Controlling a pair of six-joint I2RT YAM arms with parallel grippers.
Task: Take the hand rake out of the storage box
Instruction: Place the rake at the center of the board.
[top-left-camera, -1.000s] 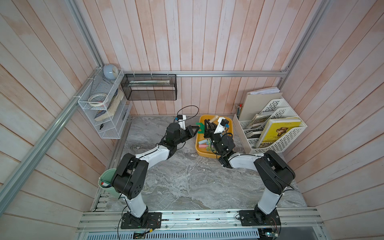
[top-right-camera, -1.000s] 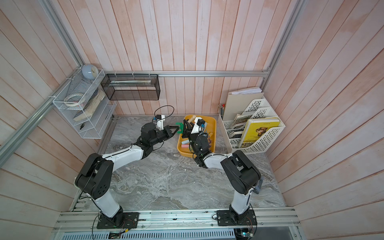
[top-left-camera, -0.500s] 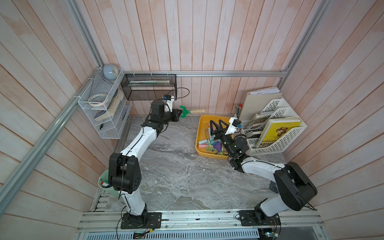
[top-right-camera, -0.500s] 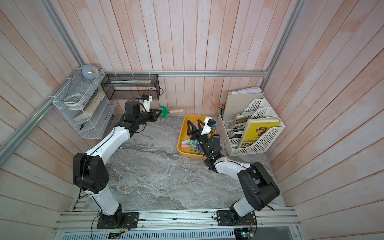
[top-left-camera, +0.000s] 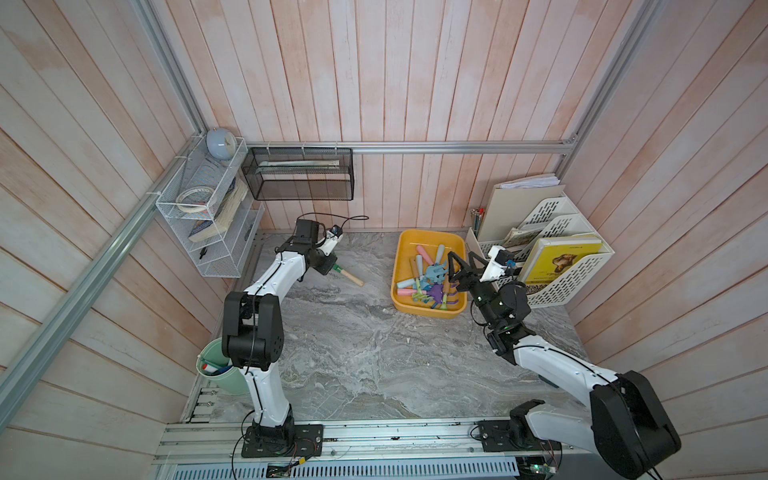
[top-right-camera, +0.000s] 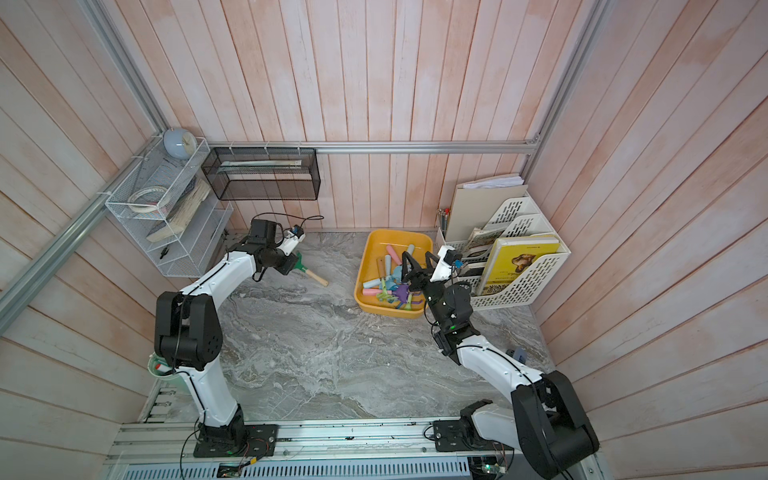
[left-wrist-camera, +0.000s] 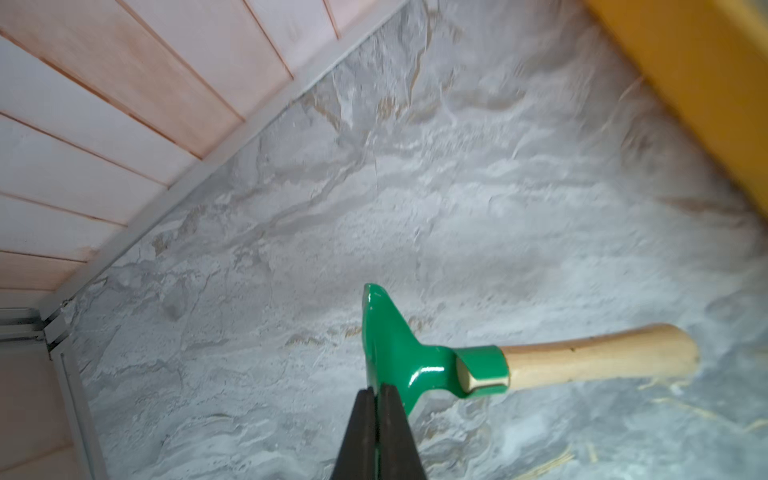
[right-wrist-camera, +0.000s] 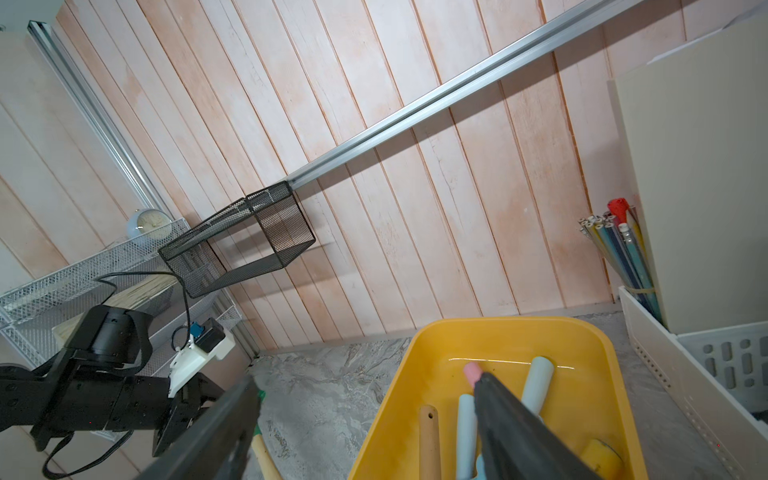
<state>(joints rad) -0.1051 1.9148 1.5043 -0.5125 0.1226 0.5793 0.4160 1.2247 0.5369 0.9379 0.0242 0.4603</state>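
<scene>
Between the closed jaws of our left gripper (left-wrist-camera: 377, 392) we pinch one hand rake (left-wrist-camera: 415, 361) by its green head, over the table (left-wrist-camera: 374, 187), well apart from the one yellow storage box (top-left-camera: 419, 239). Our right gripper (top-left-camera: 460, 257) gapes over its edge. Lettering on one yellow book (top-left-camera: 557, 262) is unreadable.

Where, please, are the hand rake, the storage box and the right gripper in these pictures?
hand rake (left-wrist-camera: 598, 357): left wrist view, on its wooden handle.
storage box (top-left-camera: 424, 312): in a top view, on its near outer wall.
right gripper (top-left-camera: 460, 254): in a top view, midway between its open fingertips.
</scene>
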